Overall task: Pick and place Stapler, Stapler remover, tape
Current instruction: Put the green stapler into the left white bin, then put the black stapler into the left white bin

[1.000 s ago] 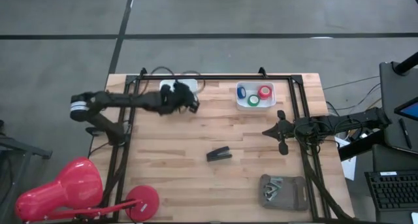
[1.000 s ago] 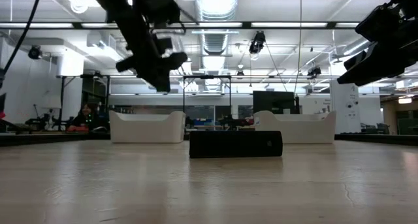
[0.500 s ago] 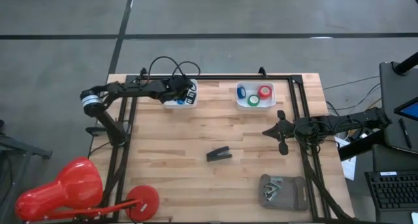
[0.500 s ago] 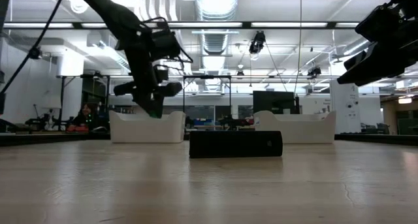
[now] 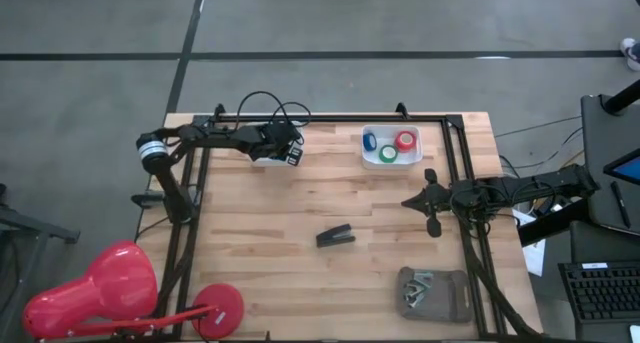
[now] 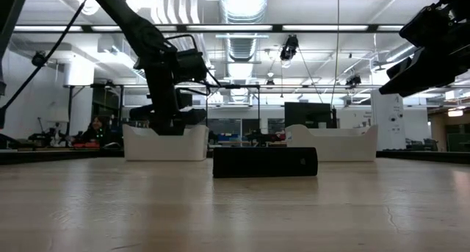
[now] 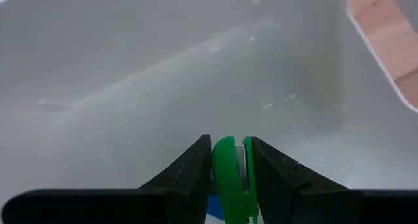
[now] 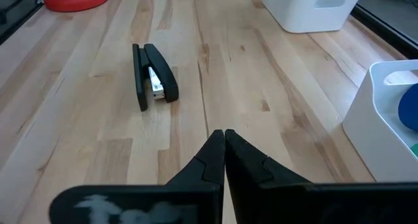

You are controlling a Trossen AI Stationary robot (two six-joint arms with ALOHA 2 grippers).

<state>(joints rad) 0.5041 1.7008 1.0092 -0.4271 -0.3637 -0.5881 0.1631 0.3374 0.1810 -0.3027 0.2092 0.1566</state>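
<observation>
One green staple remover (image 7: 230,178) sits pinched in my left gripper (image 7: 228,175), inside the white bin (image 5: 290,132) at eleven o'clock. Releasing carelessly, it could snag my fingers. The stapler (image 5: 336,236) lies mid-table; my right gripper (image 8: 225,142) idles, pressed together.

Black stapler (image 5: 336,236) lies mid-table; three tape rolls (image 5: 388,146) share a bin.

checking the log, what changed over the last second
The left gripper came down into the left white bin, shut on a green object throughout as far as can be seen. The right gripper, the stapler and the tape in the right bin stayed put.
</observation>
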